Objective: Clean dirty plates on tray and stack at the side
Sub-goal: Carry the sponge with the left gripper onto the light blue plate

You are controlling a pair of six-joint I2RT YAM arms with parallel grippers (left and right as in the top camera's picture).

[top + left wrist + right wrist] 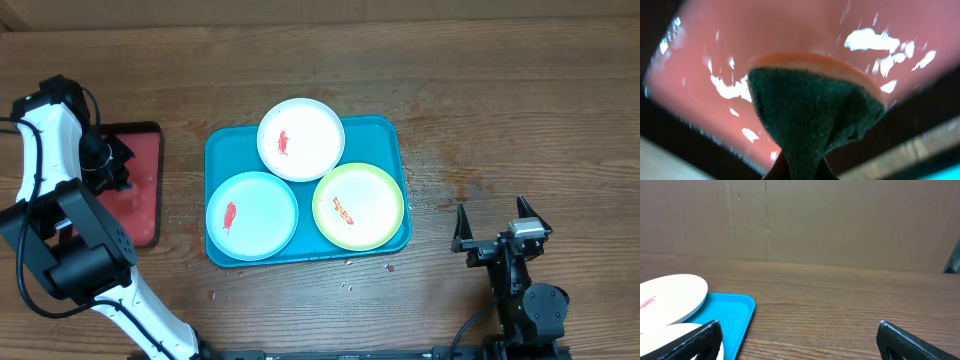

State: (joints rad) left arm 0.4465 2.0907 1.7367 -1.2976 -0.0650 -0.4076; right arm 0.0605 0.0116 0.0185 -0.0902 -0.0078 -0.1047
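Three dirty plates lie on the teal tray (222,150): a white plate (300,139) at the back, a light blue plate (252,215) front left and a yellow-green plate (358,206) front right, each with a red or orange smear. My left gripper (108,162) hangs over a small red tray (140,190), shut on a green scouring sponge (810,115) with a pale orange backing. My right gripper (492,225) is held open well above the table right of the teal tray, nothing between its fingers. The right wrist view catches the teal tray's corner (732,312) and the white plate's edge (670,297).
The red tray (790,30), wet and glossy, fills the left wrist view under the sponge. Small specks and stains mark the wooden table (450,190) to the right of and in front of the teal tray. A brown wall (840,220) stands behind the table.
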